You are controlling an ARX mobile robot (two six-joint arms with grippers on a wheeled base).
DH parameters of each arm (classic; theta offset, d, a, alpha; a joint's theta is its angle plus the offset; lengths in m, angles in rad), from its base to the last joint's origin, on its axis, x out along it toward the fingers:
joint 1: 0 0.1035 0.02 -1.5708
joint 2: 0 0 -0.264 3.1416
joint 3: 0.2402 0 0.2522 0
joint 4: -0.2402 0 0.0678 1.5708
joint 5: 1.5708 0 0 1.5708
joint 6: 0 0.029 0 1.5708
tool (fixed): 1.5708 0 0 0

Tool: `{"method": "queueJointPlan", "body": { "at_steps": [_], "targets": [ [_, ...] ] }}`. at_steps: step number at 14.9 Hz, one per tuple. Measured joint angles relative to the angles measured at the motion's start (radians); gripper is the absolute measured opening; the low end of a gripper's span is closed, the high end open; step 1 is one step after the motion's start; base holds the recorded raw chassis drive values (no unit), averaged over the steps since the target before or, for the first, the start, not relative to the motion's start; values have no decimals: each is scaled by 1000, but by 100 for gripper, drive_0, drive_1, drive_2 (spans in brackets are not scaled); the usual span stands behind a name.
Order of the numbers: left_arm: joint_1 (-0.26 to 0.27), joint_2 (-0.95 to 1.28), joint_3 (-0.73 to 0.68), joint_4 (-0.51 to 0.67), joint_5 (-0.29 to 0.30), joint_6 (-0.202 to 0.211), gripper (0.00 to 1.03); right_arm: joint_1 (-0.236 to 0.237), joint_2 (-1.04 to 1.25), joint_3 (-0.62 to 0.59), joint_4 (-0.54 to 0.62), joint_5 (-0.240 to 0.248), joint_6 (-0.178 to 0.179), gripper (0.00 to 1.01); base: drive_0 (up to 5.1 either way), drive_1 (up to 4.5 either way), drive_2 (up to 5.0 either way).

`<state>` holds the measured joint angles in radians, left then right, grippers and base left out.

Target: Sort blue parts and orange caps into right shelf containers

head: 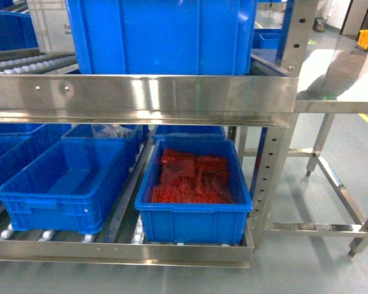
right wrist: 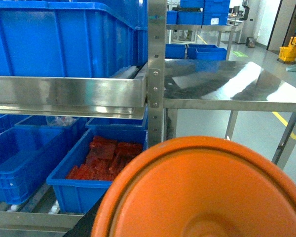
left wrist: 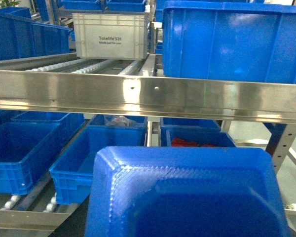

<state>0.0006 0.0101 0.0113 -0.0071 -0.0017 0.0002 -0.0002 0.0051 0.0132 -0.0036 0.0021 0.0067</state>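
Biggest thing in front of me is the steel shelf rack (head: pixel 141 92), with a huge blue bin (head: pixel 162 33) on its upper level, cut off at the top in my head view. Off to the right is a bare steel table (right wrist: pixel 227 86). On the lower level sit the right shelf containers (head: pixel 193 208); the rightmost one holds a pile of red stuff (head: pixel 193 177) I can't really identify, and the one beside it (head: pixel 67 184) looks bare inside.

My left wrist camera is partly blocked by a blue part (left wrist: pixel 187 192) right up against the lens, and my right wrist camera by an orange cap (right wrist: pixel 202 190) the same way. The fingers are most likely holding the blue part and the orange cap.
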Motion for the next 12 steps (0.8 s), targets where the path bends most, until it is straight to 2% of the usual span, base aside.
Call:
{"method": "queueJointPlan", "body": {
  "at_steps": [12],
  "targets": [
    [0, 0, 0, 0, 1, 0, 41, 0, 0, 0, -3, -2, 0, 42, -506, 237, 237]
  ]
}}
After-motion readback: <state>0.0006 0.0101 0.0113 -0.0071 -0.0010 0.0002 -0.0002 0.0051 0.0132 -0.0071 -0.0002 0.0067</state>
